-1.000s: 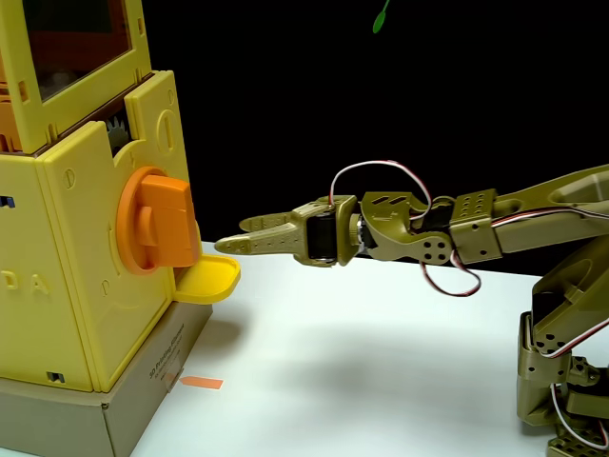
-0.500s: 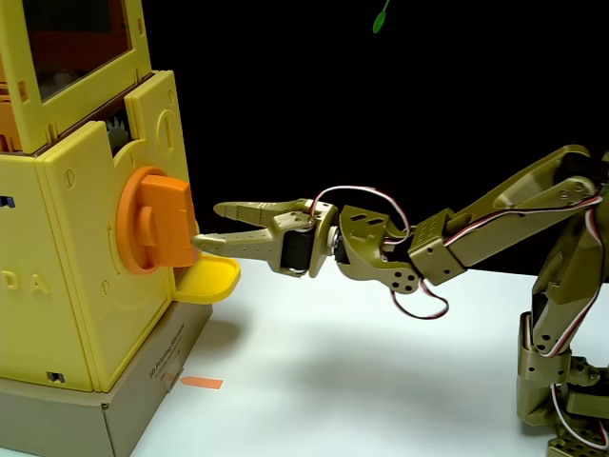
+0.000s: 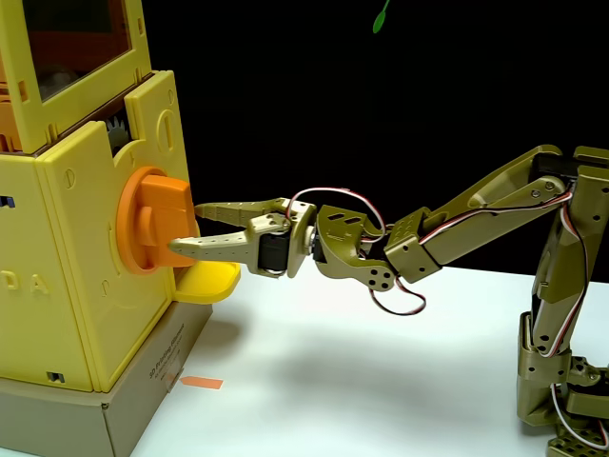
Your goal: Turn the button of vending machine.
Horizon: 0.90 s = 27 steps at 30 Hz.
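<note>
Olive claw [image 3: 186, 228] around orange button [image 3: 157, 221]

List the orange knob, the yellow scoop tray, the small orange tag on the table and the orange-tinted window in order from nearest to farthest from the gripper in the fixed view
1. Orange knob: at the fingertips of the gripper, to its left.
2. Yellow scoop tray: just below the gripper.
3. Small orange tag: lower down, on the table by the cardboard base.
4. Orange-tinted window: top left, high on the vending machine.
</note>
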Each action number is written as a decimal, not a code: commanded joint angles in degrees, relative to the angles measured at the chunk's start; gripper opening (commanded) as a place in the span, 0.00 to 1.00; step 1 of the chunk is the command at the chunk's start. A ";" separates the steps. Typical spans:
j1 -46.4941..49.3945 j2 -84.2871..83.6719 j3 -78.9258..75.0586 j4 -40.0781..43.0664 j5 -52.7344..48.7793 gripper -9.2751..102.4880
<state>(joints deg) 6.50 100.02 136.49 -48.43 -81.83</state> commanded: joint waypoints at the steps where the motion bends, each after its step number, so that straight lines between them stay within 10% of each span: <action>1: 0.26 -0.97 -4.22 0.35 -0.97 0.41; 27: -0.62 -7.38 -10.46 -0.53 -4.13 0.08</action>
<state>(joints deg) 6.24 92.37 128.58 -48.16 -85.78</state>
